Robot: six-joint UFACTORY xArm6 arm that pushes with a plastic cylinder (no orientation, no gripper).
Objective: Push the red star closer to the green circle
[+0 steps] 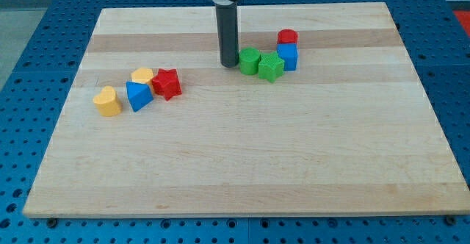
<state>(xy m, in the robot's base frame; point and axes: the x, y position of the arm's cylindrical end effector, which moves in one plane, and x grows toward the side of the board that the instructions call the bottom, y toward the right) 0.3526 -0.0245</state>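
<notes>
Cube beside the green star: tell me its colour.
Blue cube, clearest in the camera view, just right of the green star.

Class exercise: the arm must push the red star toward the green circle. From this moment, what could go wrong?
1. My tip stands right beside the green circle, far from the red star; moving off carelessly could knock the circle away.
2. The blue block and a yellow block crowd the star's left, so approaching from there may drag them along.
</notes>
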